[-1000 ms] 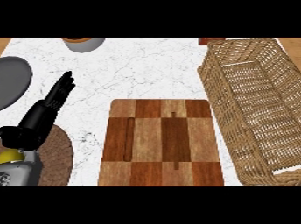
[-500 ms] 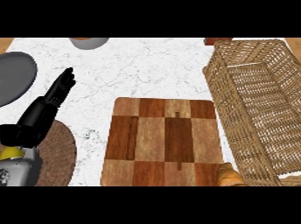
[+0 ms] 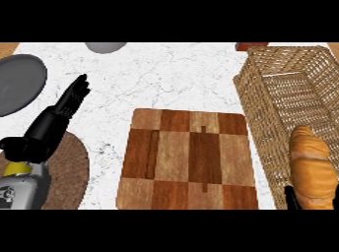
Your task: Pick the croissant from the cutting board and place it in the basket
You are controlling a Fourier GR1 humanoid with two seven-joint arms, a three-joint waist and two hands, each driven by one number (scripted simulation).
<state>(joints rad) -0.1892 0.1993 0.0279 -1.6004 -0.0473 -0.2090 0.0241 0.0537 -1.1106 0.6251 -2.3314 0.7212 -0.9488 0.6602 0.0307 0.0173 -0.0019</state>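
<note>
i see the croissant (image 3: 313, 167) over the wicker basket (image 3: 288, 83) near wall, my right hand (image 3: 294, 197) barely showing beneath it, fingers hidden. left fingers (image 3: 72, 98) straight, open over the marble desk (image 3: 165, 78), cutting board (image 3: 189, 157) to their right, grey plate (image 3: 11, 84) left.

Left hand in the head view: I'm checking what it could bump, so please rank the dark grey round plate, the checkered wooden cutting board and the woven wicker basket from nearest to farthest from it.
1. Dark grey round plate: just left of the left hand.
2. Checkered wooden cutting board: to the hand's right, at centre.
3. Woven wicker basket: far right.
</note>
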